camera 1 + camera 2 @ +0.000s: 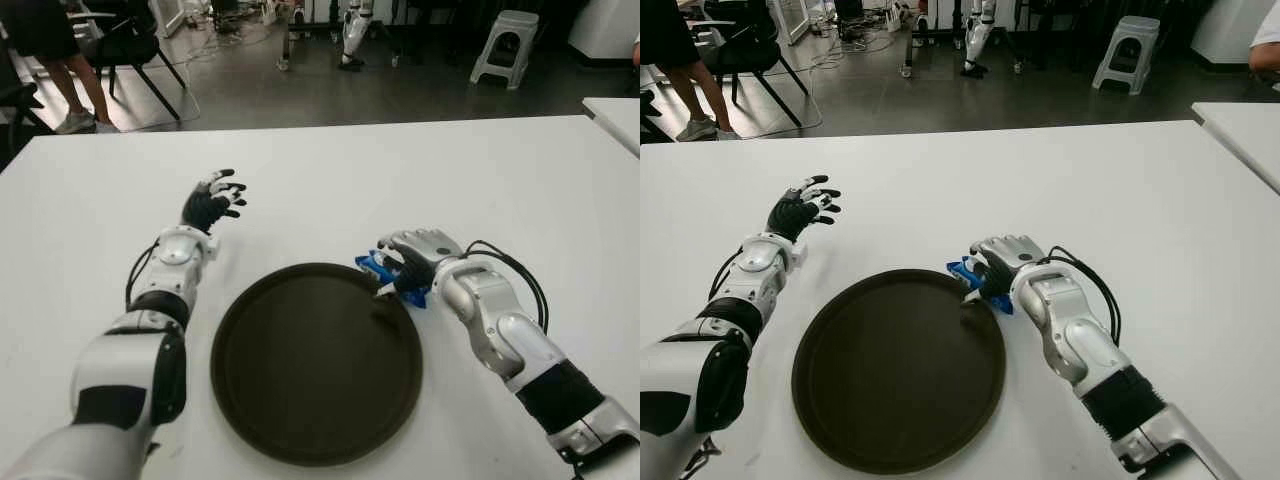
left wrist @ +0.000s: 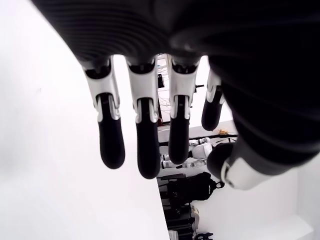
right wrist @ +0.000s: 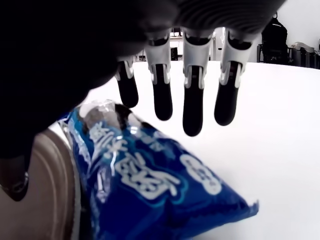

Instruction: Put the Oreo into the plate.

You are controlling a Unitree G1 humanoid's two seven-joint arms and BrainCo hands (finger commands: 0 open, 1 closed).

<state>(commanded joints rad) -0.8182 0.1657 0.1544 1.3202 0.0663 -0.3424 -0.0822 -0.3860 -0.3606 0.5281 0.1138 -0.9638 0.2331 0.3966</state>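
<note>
Eye view: my right hand hovers over the blue crinkled Oreo packet, just beside the round dark plate; my left hand shows beyond, spread, empty.

Right wrist view: fingers extended, unclosed; packet's long axis runs beneath my palm.

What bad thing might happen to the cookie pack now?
The right hand hovers over the Oreo with fingers open, so it may close badly and let the pack slip. The pack lies against the plate rim, so a push might shove it along the table instead.

white table, dark plate, Oreo pack
</note>
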